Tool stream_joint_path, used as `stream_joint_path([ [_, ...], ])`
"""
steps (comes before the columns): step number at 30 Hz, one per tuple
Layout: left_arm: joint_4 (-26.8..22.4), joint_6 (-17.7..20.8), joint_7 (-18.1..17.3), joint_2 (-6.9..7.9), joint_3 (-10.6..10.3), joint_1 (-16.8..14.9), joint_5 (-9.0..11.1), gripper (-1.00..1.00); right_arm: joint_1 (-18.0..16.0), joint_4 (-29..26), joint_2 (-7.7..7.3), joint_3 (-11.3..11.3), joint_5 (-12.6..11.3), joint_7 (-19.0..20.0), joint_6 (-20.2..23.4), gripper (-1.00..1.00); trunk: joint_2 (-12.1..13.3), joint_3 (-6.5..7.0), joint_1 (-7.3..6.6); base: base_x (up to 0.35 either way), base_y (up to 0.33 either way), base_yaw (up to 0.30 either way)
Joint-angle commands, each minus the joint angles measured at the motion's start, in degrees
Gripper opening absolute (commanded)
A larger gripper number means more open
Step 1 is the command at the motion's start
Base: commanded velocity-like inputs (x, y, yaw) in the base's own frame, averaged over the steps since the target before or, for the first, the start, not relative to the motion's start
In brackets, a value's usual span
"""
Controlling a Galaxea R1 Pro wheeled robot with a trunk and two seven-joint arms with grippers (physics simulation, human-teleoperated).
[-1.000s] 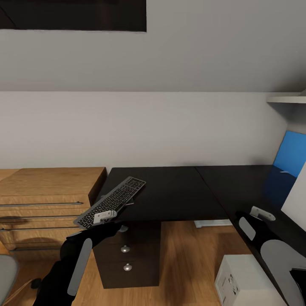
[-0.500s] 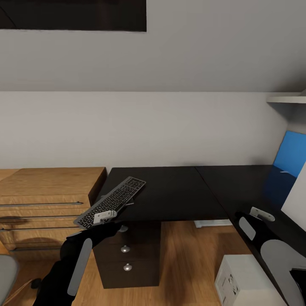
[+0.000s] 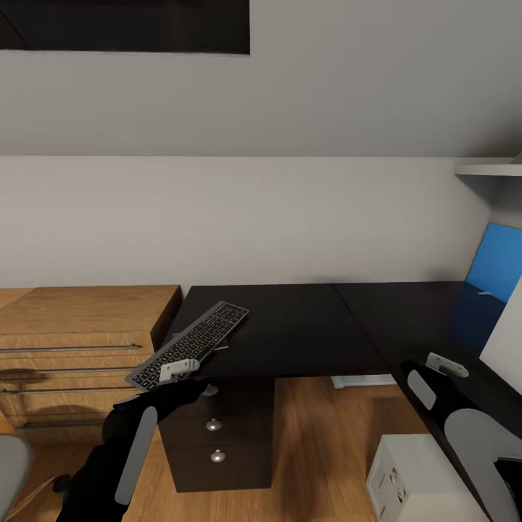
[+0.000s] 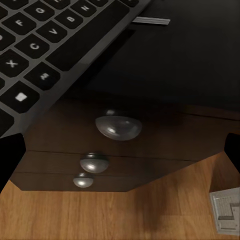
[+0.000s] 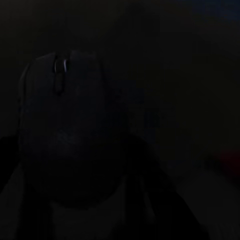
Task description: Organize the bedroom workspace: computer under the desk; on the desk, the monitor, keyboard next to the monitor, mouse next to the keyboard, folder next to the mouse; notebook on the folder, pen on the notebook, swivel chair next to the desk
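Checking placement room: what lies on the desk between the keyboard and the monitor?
Head view: bare black desk top between keyboard and monitor.

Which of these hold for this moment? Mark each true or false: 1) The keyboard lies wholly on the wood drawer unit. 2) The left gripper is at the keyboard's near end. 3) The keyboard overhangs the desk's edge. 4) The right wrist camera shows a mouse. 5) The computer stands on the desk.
1) False. The keyboard is on the black desk, beside the wood drawer unit.
2) True. The left gripper is at its near end; whether it grips is unclear.
3) True. Its near end sticks out past the desk's front edge, above the drawers.
4) True. A dark mouse is close to the lens.
5) False. The computer stands on the floor.
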Motion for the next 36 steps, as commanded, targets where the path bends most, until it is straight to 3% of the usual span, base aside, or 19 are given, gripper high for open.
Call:
stream_joint_path([
  [1, 0.0, 0.3, 0.4, -0.04, 0.1, 0.0, 0.6, 1.0, 0.0, -0.2, 0.03, -0.1, -0.3, -0.2, 0.3, -1.0, 0.0, -0.06, 0.0, 0.0, 0.0, 0.0],
  [14, 0.0, 0.3, 0.4, -0.04, 0.1, 0.0, 0.6, 1.0, 0.0, -0.3, 0.15, -0.1, -0.3, -0.2, 0.1, -1.0, 0.0, -0.06, 0.0, 0.0, 0.0, 0.0],
  [27, 0.0, 0.3, 0.4, -0.02, 0.1, 0.0, 0.6, 1.0, 0.0, -0.7, 0.41, 0.3, -0.3, -0.1, -3.9, -1.0, 0.0, -0.06, 0.0, 0.0, 0.0, 0.0],
  [32, 0.0, 0.3, 0.4, -0.02, 0.1, 0.0, 0.6, 1.0, 0.0, -4.3, 0.53, 0.3, -0.3, 1.7, -4.1, -1.0, 0.0, -0.06, 0.0, 0.0, 0.0, 0.0],
  [36, 0.0, 0.3, 0.4, -0.01, 0.1, 0.0, 0.6, 1.0, 0.1, -6.8, 2.22, 0.3, 0.0, 4.7, -4.2, -1.0, 0.0, -0.06, 0.0, 0.0, 0.0, 0.0],
])
